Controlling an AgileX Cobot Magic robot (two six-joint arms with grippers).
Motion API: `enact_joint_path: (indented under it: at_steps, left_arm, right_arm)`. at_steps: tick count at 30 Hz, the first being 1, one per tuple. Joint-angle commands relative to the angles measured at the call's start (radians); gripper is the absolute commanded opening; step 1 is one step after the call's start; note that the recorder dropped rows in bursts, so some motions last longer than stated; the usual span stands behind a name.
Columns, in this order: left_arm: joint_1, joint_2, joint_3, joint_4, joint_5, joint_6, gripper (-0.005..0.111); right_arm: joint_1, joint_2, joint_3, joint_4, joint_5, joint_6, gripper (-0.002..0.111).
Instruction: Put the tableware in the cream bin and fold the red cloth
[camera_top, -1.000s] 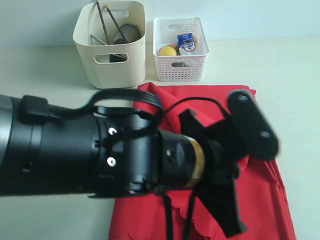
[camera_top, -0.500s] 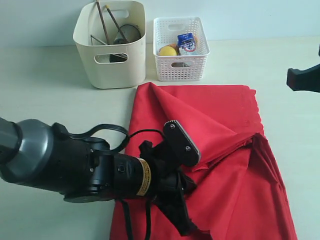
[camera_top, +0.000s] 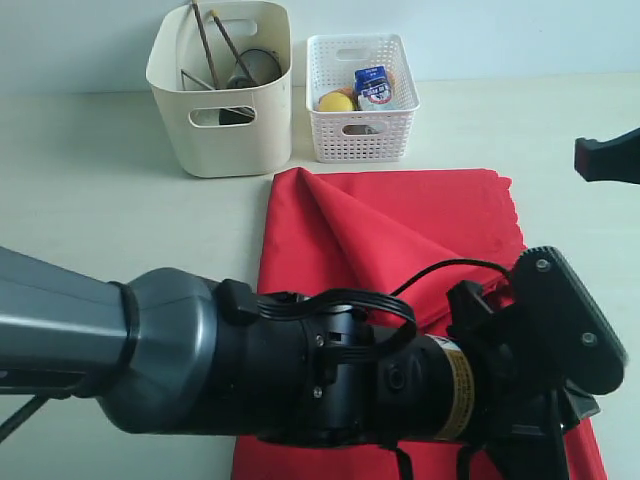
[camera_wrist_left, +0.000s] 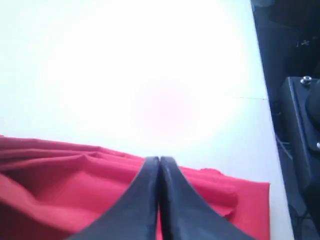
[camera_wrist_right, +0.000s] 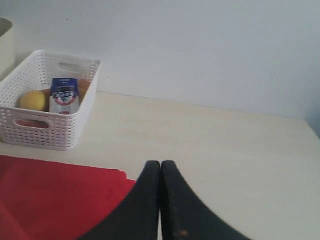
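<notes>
The red cloth (camera_top: 400, 215) lies on the table, partly folded along a diagonal crease. My left arm (camera_top: 300, 380) fills the foreground and reaches across to the cloth's lower right. In the left wrist view my left gripper (camera_wrist_left: 159, 160) is shut, its tips right at the edge of the red cloth (camera_wrist_left: 50, 175), whose wrinkles run toward them. My right gripper (camera_wrist_right: 160, 163) is shut on nothing, above bare table beside a corner of the cloth (camera_wrist_right: 55, 195). The cream bin (camera_top: 225, 140) holds the chopsticks (camera_top: 205, 45) and the steel cup (camera_top: 250, 68). Plate, bowl and knife are not visible.
A white lattice basket (camera_top: 362, 140) beside the bin holds a lemon (camera_top: 335, 101) and a milk carton (camera_top: 374, 85). Part of the right arm (camera_top: 607, 158) shows at the right edge. A dark machine part (camera_wrist_left: 300, 125) stands past the table's edge.
My left arm has swung right and closer to the camera. The raised tent in the cloth has dropped into a flatter diagonal fold. The right arm has moved down a little.
</notes>
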Motion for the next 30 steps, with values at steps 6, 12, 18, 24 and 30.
enact_joint_path:
  at_steps: [6, 12, 18, 24, 30]
  left_arm:
    - [-0.007, -0.094, 0.027, 0.015, 0.365, 0.023, 0.002]
    - [0.063, -0.284, 0.198, 0.02, 0.361, 0.016, 0.002]
    - [0.254, -0.528, 0.416, 0.002, 0.246, 0.008, 0.002]
    - [0.418, -0.691, 0.576, -0.008, 0.106, -0.006, 0.002]
    - [0.457, -0.74, 0.637, -0.006, 0.075, -0.004, 0.002]
  right_arm:
    - [-0.001, 0.002, -0.005, 0.009, 0.18, -0.038, 0.0]
    - [-0.001, 0.002, -0.005, 0.009, 0.113, -0.056, 0.0]
    - [-0.001, 0.008, -0.005, 0.023, -0.265, -0.08, 0.0]
    - [-0.001, 0.172, -0.005, 0.034, -0.575, -0.077, 0.0]
    - [-0.001, 0.449, -0.026, 0.039, -0.826, -0.062, 0.0]
